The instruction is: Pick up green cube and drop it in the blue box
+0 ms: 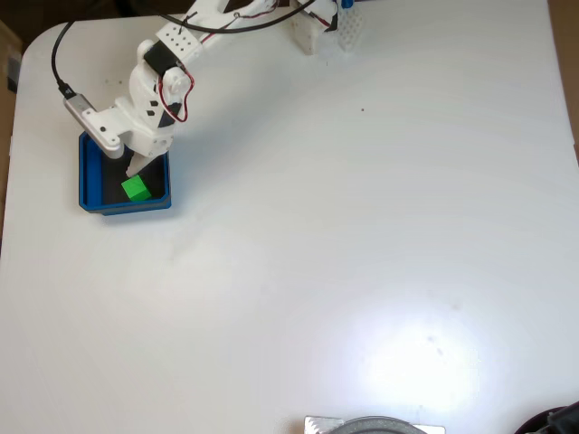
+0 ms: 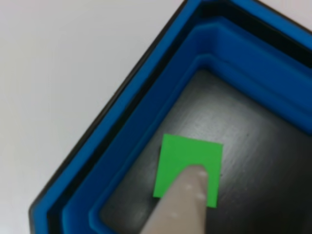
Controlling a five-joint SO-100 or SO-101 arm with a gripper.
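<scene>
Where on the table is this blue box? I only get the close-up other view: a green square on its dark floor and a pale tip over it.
Observer: In the fixed view the blue box sits near the left edge of the white table, toward its upper left corner.
Visitor: What is that pale tip attached to?
Observer: A white arm reaches in from the table's top edge, and its pincer hangs over the box.
Visitor: Is anything else on the table?
Observer: A grey rounded object shows at the bottom edge, cut off by the picture, far from the box.
</scene>
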